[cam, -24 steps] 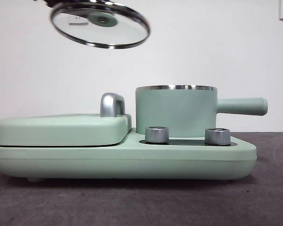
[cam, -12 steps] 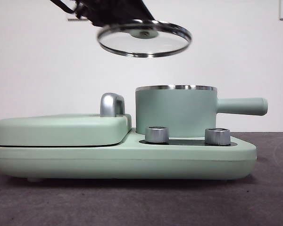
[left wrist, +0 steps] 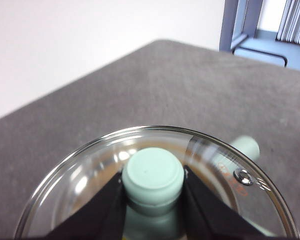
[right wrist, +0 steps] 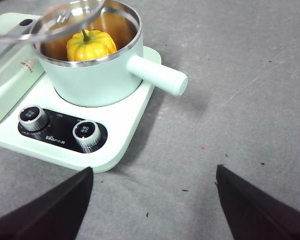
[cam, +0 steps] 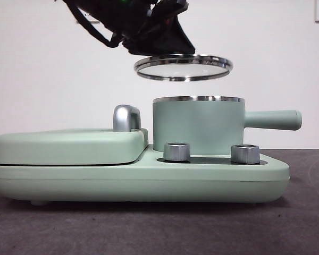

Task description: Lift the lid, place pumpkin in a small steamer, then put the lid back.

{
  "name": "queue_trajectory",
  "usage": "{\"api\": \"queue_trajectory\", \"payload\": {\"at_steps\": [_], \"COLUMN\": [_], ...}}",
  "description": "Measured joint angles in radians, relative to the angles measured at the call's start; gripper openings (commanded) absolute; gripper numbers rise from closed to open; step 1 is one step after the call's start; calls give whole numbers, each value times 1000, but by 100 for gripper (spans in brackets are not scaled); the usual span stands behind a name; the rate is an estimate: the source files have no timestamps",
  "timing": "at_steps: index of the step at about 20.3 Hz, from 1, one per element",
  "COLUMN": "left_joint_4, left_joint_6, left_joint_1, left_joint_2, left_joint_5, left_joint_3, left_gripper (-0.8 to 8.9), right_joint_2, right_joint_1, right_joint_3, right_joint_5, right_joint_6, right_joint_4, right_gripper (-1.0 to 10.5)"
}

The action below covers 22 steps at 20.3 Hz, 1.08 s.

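Observation:
My left gripper (left wrist: 153, 187) is shut on the mint-green knob (left wrist: 152, 175) of the glass lid (cam: 183, 67) and holds it level, a short way above the small steamer (cam: 198, 126). In the front view the left arm (cam: 133, 21) comes in dark from the top. The pumpkin (right wrist: 91, 45) sits inside the steamer (right wrist: 97, 75), seen in the right wrist view, with the lid (right wrist: 55, 17) hovering over its rim. My right gripper (right wrist: 152, 200) is open and empty, off to the handle side of the steamer, above the table.
The steamer stands on a wide mint-green appliance base (cam: 138, 180) with two silver knobs (cam: 176, 151). A flat hinged cover (cam: 64, 146) with a chrome handle (cam: 126, 117) lies on its left half. The steamer's long handle (cam: 274, 119) points right.
The left gripper has carried the lid rightward and down from the upper left, levelling it; it now hangs nearly over the steamer.

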Motion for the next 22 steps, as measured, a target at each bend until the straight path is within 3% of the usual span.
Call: {"api": "queue_trajectory", "payload": {"at_steps": [9,22], "left_joint_4": [135,166], "left_joint_6": [0,1], "left_joint_1": [0,-4], "left_joint_2": [74,164], "left_joint_5": [0,0], "left_joint_3": [14,14], "left_gripper": [14,14], "right_joint_2": [0,0], "right_joint_1": [0,0], "right_joint_3": [0,0], "right_joint_5": [0,0], "right_joint_6": [0,0], "right_joint_4": [0,0], "right_gripper": [378,378]}}
